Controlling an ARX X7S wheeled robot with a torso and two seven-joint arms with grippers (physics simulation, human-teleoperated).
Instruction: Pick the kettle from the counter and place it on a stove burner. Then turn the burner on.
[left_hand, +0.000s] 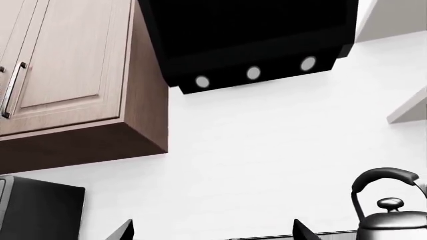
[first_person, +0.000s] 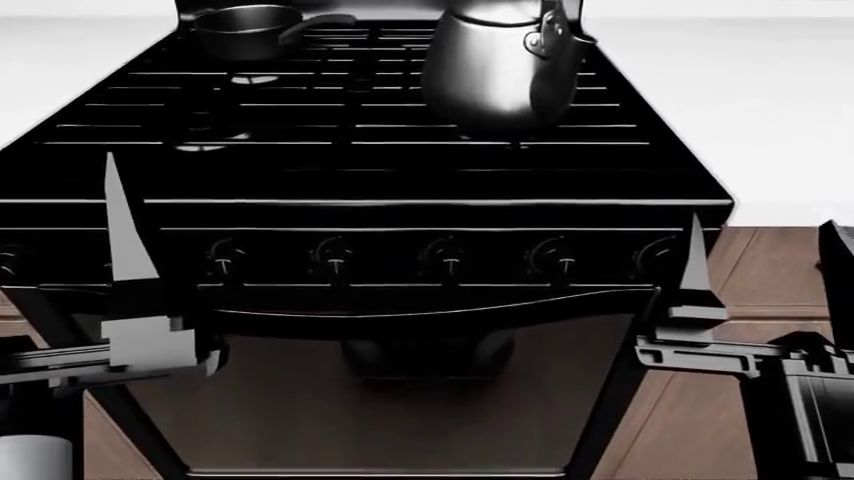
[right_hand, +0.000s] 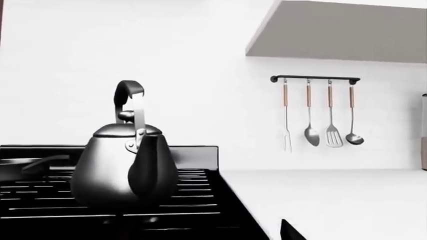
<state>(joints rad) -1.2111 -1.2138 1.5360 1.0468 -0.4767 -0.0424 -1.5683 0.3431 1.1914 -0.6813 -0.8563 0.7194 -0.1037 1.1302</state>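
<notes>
Kettle work looks half finished, judging by where things sit. Nearest the head camera, the left gripper (first_person: 134, 300) at 8 o'clock and the right gripper (first_person: 694, 300) at 4 o'clock hang low before the oven door, each showing one pale finger, so I cannot tell whether either is spread or closed; neither holds anything. That low station suits the row of round black control knobs (first_person: 441, 258) at centre, probably the next target, since turning a burner on remains to be done. Beyond them, at 12 o'clock, the glossy dark-grey bulbous metal kettle (first_person: 501, 70) with its tall arched handle stands upright on the black grate bars of the glossy black range (first_person: 400, 160), apparently over a front right stove burner hidden beneath it. Its lid is on, so its contents cannot be seen. At 11 o'clock the small dark saucepan (first_person: 247, 22) looks empty. The plain white countertop (first_person: 747, 110) lies at 2 o'clock.
</notes>
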